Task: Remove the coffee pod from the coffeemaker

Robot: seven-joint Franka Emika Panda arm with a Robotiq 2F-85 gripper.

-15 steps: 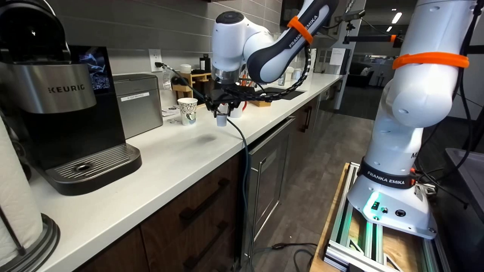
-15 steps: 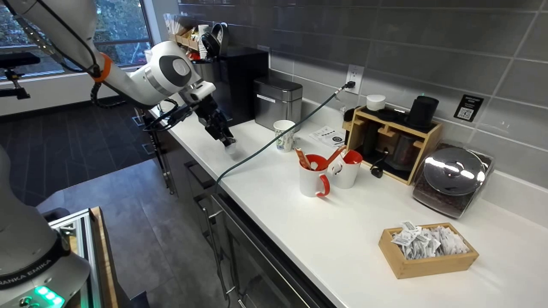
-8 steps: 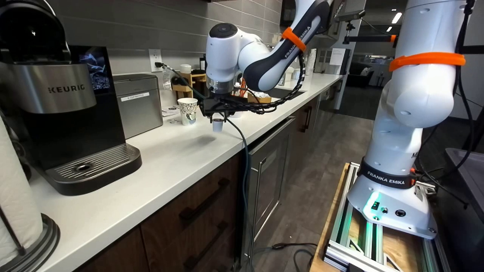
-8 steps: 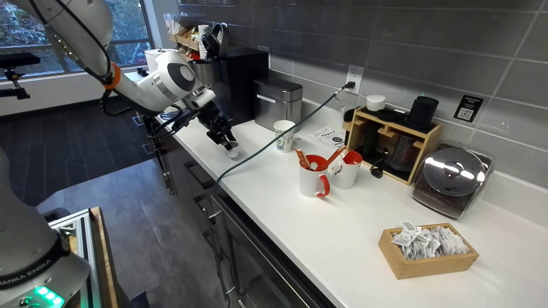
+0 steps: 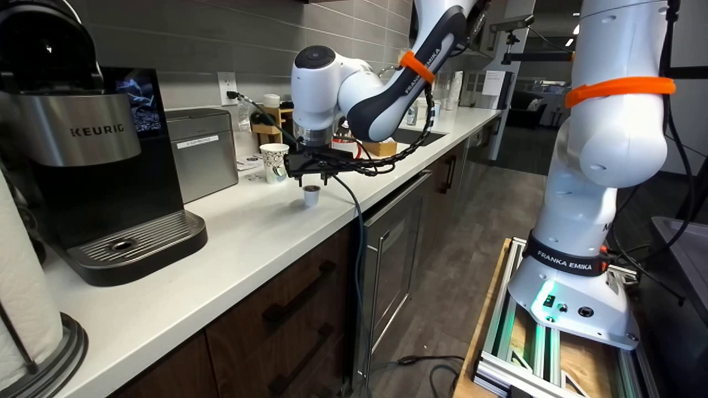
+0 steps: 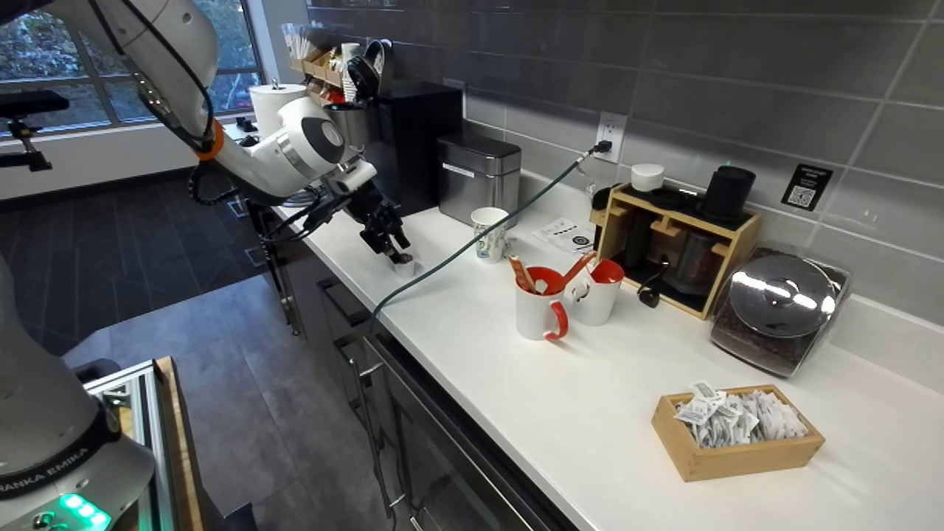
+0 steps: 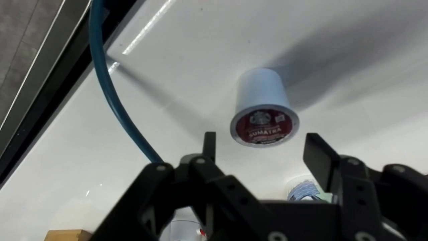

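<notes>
The coffee pod (image 5: 311,197) is a small pale cup with a dark red lid. It stands upright on the white counter, lid up, in both exterior views (image 6: 404,271) and in the wrist view (image 7: 262,90). My gripper (image 5: 312,181) is open just above it, pointing down. In the wrist view the open fingers (image 7: 260,147) stand apart on either side of the lid, with gaps between. The coffeemaker (image 5: 83,130) is the black Keurig with the silver band, at the left in an exterior view; its black top appears raised. Its black body (image 6: 424,140) also shows from behind my arm.
A grey boxy appliance (image 5: 203,152) and a patterned paper cup (image 5: 275,164) stand near the wall. A green cable (image 6: 457,254) crosses the counter beside the pod. White-and-red mugs (image 6: 537,316) and a wooden packet box (image 6: 737,450) are farther along. A paper towel roll (image 5: 25,293) stands in front.
My gripper has moved down and toward the coffeemaker with the pod. The pod now stands on the counter and the fingers are apart from it; it has been let go.
</notes>
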